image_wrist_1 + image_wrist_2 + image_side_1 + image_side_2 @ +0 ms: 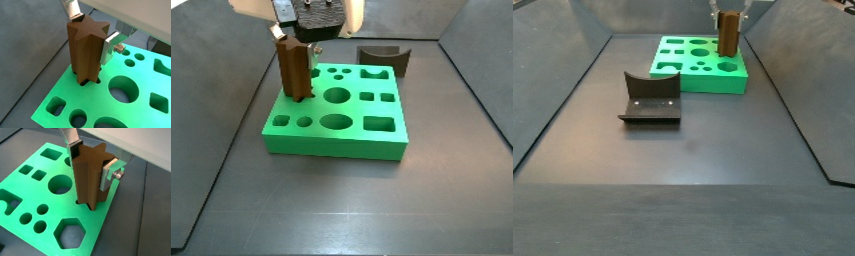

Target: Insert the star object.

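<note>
brown star object (pixel 87 50) clamped by gripper (pixel 93 25) fingers, tip entering green block (pixel 338 125); dark curved block (pixel 651 97) apart.

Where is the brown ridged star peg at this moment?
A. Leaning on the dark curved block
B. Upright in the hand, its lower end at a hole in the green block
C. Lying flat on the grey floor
B: the brown ridged star peg stands upright between the fingers of the hand, its lower end at a hole in the green block.

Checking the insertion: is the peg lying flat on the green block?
No: in a wrist view the peg stands upright in the gripper, its lower end at a hole in the green block.
</note>
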